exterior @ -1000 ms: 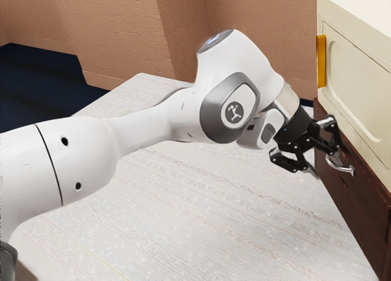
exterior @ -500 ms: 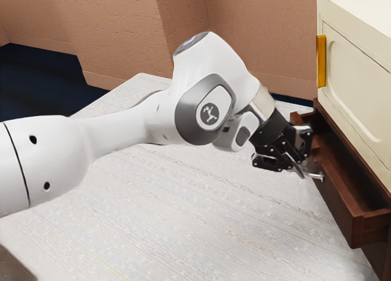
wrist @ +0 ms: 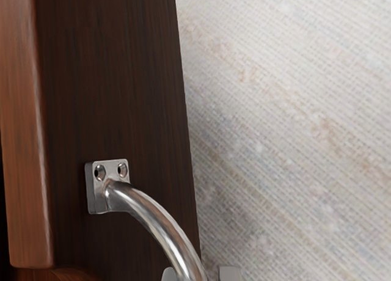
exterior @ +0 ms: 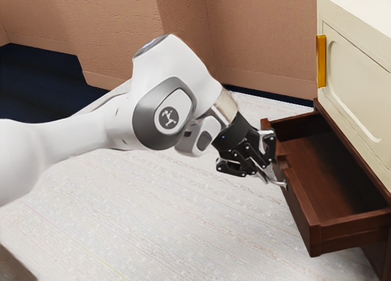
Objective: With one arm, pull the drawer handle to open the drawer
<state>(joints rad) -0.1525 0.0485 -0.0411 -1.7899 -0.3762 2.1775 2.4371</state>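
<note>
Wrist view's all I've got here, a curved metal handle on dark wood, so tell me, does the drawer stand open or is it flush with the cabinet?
Observer: It stands open: in the exterior view the drawer juts well out from the cabinet.
Operator: Okay, and what's above it?
Observer: A cream panel with a gold-coloured pull at its edge.
Operator: Which side does the arm reach in from?
Observer: The arm comes in from the exterior view's left.
</note>
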